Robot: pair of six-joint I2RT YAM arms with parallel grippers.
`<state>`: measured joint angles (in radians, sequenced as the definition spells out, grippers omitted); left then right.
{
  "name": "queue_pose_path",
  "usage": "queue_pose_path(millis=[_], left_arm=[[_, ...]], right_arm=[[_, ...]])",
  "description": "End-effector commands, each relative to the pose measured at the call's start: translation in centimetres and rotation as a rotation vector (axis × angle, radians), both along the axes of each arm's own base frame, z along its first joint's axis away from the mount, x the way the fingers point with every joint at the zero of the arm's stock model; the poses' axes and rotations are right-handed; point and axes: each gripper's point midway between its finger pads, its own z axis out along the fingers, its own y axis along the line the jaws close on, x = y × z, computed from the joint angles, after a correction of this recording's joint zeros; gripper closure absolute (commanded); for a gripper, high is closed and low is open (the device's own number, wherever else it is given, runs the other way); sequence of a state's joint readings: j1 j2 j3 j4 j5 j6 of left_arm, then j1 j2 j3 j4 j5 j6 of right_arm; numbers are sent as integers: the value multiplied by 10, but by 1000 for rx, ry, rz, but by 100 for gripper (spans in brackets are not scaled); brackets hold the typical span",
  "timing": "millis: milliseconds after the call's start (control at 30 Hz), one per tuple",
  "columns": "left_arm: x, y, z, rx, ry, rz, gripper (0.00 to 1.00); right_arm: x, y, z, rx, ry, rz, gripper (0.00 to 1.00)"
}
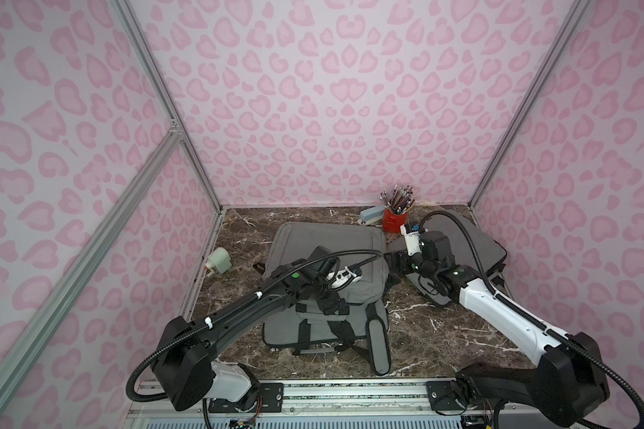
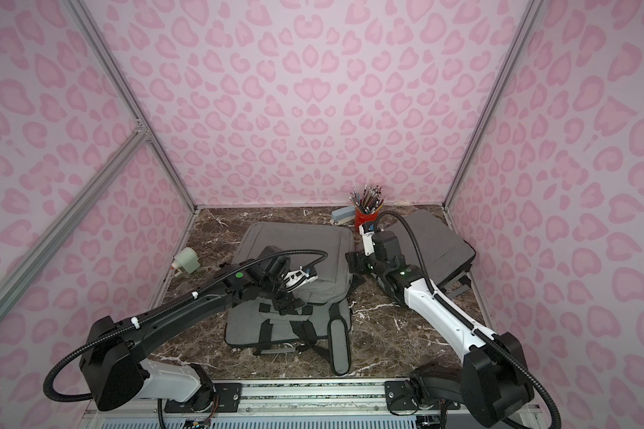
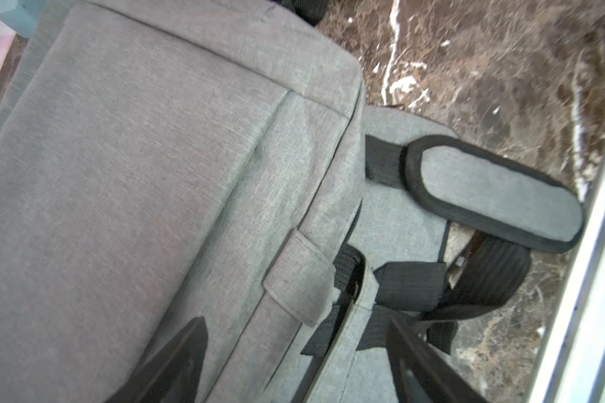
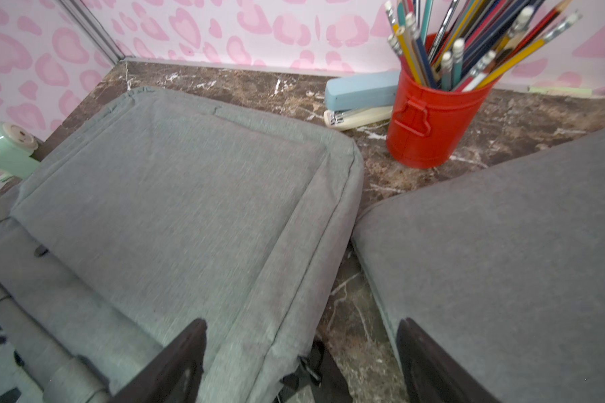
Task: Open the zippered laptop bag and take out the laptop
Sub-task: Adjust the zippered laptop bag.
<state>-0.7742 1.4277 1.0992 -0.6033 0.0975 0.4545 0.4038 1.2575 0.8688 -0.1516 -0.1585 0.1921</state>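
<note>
- Top views both show the grey laptop bag (image 1: 328,241) lying flat mid-table (image 1: 443,334). Can't read the zipper from up there.
- Claws?
- My left claw (image 3: 301,366) is spread, gripping nothing, over the bag's 6 o'clock half by the black straps (image 3: 409,286). My right claw (image 4: 301,363) is spread too, empty, above the bag's 3 o'clock edge.
- What's at 2 o'clock?
- That's a darker grey case (image 4: 503,261), just beside the bag; one of my right fingers (image 4: 433,366) sits over it. At 1 o'clock there's a red pencil cup (image 4: 430,118), with a blue stapler (image 4: 360,90) just beside it.
</note>
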Motion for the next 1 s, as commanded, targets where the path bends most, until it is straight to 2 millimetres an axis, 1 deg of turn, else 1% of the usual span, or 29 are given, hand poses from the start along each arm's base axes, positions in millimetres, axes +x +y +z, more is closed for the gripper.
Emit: queue_pose_path(millis=[0, 167, 333, 500, 667, 700, 767, 900, 967], left_arm=[[4, -10, -3, 22, -46, -73, 18], [12, -25, -16, 52, -69, -88, 23], [25, -37, -29, 72, -84, -80, 33], [33, -41, -44, 114, -77, -70, 41], [34, -37, -50, 151, -69, -62, 53], [35, -37, -49, 154, -72, -60, 58], [35, -35, -48, 162, -76, -58, 74], [38, -34, -45, 175, -85, -54, 96], [40, -35, -40, 170, -87, -43, 97]], right_arm=[[-7, 1, -3, 44, -10, 6, 13], [-27, 3, -20, 121, 6, 21, 13], [-39, 7, -33, 167, 28, 44, 14], [-47, 9, -46, 193, 55, 56, 15], [-55, 10, -53, 216, 63, 66, 17], [-56, 10, -53, 221, 61, 67, 17], [-57, 11, -54, 231, 64, 68, 18], [-55, 11, -54, 254, 68, 53, 19], [-55, 12, -53, 263, 69, 56, 20]])
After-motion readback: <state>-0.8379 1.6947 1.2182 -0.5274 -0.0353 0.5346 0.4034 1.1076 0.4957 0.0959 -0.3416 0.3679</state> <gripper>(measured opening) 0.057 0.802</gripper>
